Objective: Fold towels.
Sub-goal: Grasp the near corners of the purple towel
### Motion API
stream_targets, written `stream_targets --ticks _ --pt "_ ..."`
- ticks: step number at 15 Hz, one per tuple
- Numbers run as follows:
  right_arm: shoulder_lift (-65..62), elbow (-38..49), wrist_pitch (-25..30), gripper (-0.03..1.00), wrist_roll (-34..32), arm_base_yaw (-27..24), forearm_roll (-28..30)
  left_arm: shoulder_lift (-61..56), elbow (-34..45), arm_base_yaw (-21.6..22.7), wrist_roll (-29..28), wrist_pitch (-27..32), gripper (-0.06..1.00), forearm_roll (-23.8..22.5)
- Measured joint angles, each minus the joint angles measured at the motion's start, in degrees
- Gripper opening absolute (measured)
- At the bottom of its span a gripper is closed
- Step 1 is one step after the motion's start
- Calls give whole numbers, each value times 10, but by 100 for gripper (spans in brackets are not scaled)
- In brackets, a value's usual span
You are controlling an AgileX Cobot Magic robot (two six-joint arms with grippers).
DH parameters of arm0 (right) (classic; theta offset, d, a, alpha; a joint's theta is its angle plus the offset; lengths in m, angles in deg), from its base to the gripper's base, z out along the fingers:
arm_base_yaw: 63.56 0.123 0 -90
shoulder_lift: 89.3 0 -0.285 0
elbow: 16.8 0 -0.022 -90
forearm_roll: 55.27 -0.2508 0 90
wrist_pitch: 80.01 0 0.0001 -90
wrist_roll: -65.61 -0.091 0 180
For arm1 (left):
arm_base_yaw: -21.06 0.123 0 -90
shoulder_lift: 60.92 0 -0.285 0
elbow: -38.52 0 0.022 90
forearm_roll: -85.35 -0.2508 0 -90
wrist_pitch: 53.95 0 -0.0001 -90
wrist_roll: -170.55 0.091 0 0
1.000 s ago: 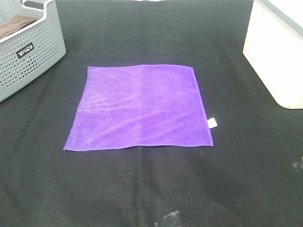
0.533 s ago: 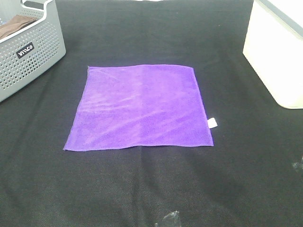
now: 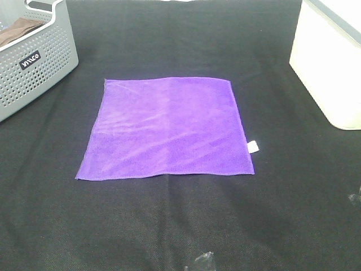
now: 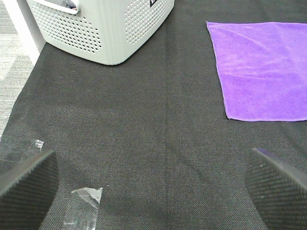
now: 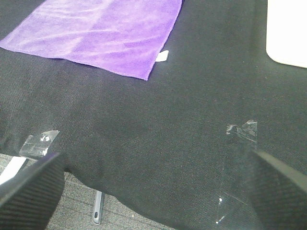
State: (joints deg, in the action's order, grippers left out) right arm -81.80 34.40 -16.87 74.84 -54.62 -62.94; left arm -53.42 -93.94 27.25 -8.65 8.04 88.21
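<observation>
A purple towel (image 3: 166,129) lies flat and unfolded on the black table cloth in the middle of the exterior view, with a small white tag (image 3: 253,147) at its right edge. It also shows in the left wrist view (image 4: 261,72) and the right wrist view (image 5: 103,31). Neither gripper shows in the exterior view. My left gripper (image 4: 153,184) is open and empty above bare cloth, well short of the towel's near left corner. My right gripper (image 5: 153,187) is open and empty near the table's front edge, away from the towel's tagged corner.
A grey perforated basket (image 3: 31,56) with brown cloth inside stands at the back left. A cream bin (image 3: 333,62) stands at the back right. Bits of clear tape (image 5: 244,130) stick to the cloth near the front edge (image 5: 110,189).
</observation>
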Motion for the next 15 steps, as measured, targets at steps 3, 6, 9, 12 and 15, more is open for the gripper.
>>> stream_targets --ticks 3,6,9,12,15 --pt "0 0 0 96 0 0 0 0 0 0 0 0 99 0" --pt "0 0 0 96 0 0 0 0 0 0 0 0 99 0" --pt "0 0 0 96 0 0 0 0 0 0 0 0 99 0" --pt "0 0 0 96 0 0 0 0 0 0 1 0 99 0" --pt "0 0 0 96 0 0 0 0 0 0 1 0 99 0"
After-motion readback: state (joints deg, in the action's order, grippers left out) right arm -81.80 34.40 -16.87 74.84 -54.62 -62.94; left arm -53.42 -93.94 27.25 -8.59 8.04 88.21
